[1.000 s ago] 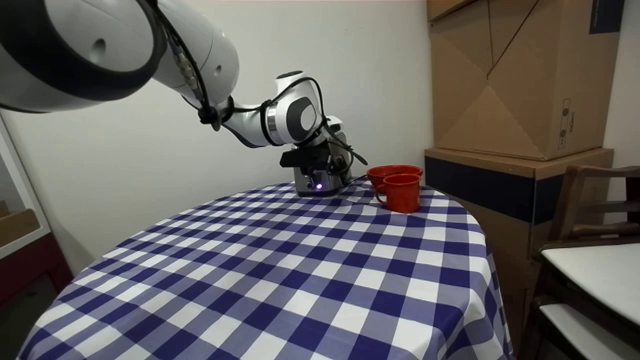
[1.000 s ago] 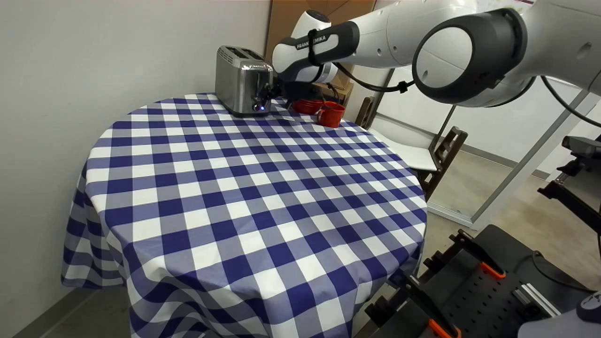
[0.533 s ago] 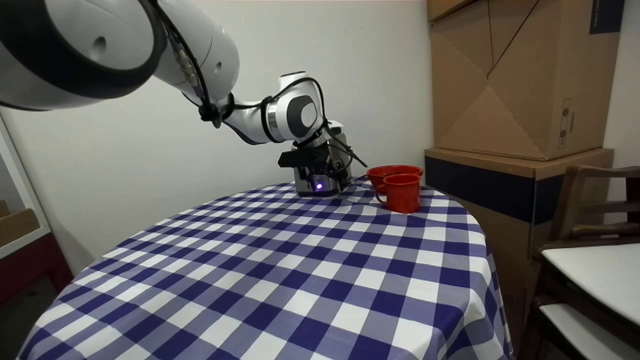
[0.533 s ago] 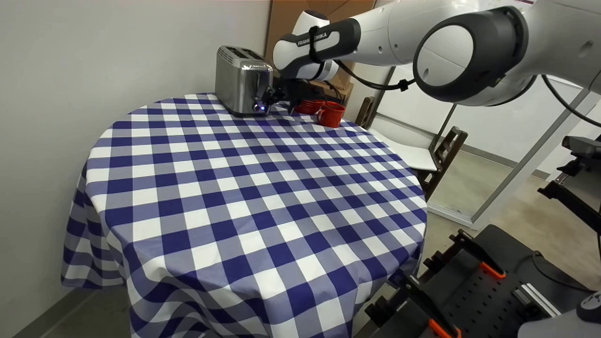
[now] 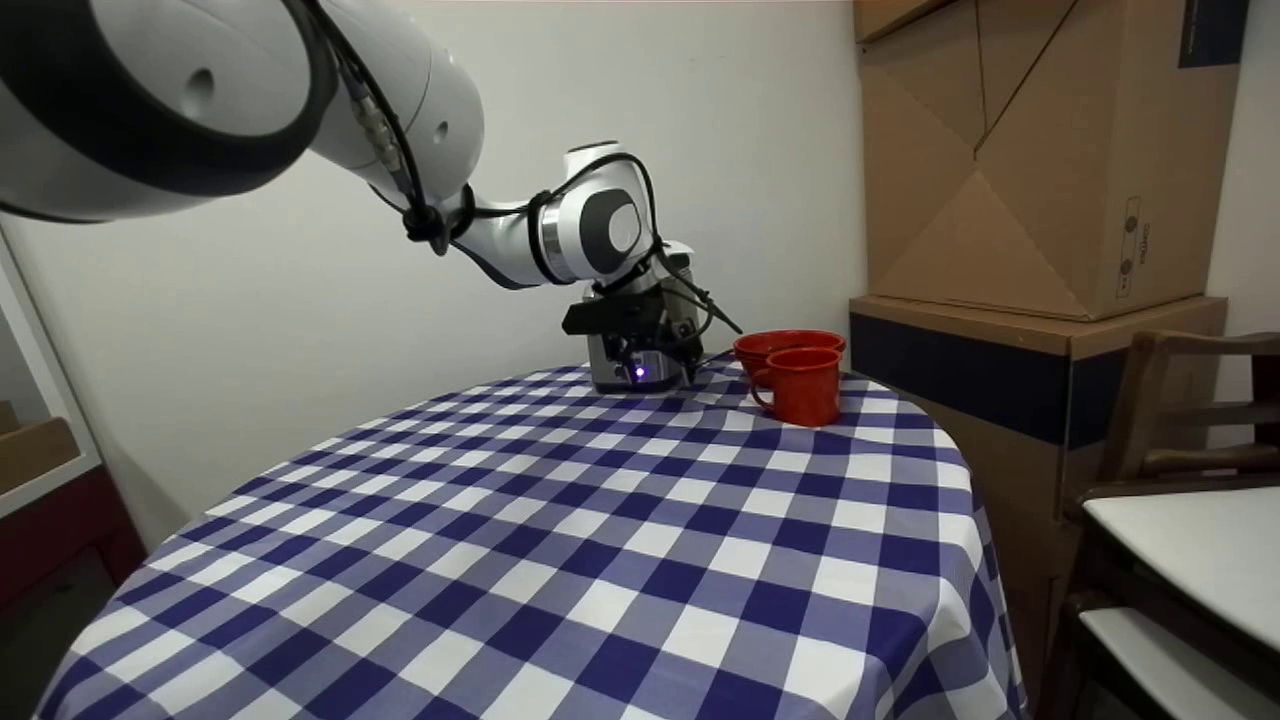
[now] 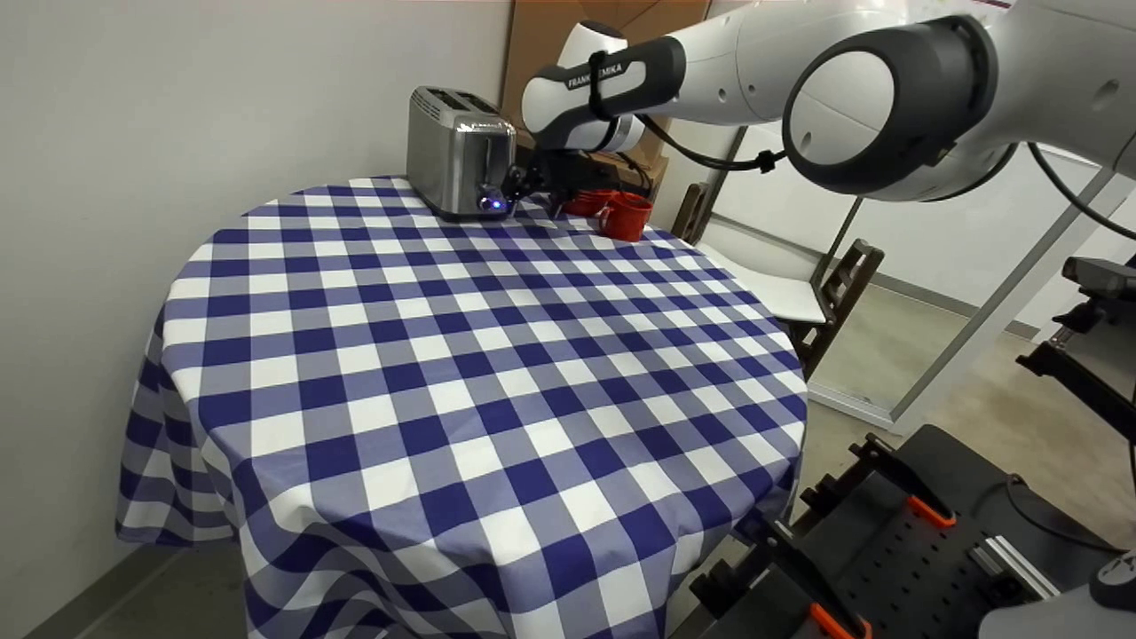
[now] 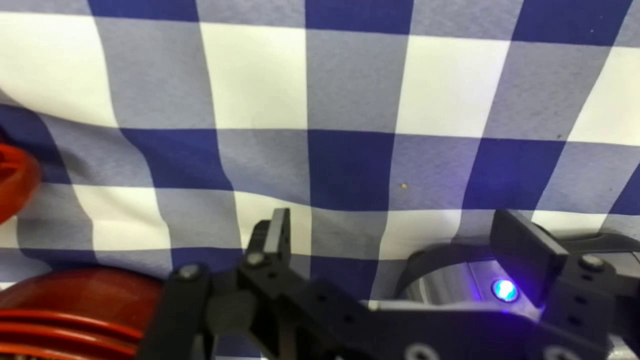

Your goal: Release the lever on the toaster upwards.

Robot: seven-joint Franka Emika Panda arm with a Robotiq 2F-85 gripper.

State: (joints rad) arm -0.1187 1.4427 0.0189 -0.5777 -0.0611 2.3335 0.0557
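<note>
One toaster (image 6: 448, 160); two fingers (image 7: 526, 260) apart

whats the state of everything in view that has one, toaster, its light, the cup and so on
Toaster: upright, nothing sticking out of its top
Toaster light: lit, blue-violet
Lever: can't be made out, up or down unknown
Fingers: apart
Red cup: upright
Red bowl: right side up
Tablecloth: spread, slightly rumpled
Cardboard boxes: stacked
</note>
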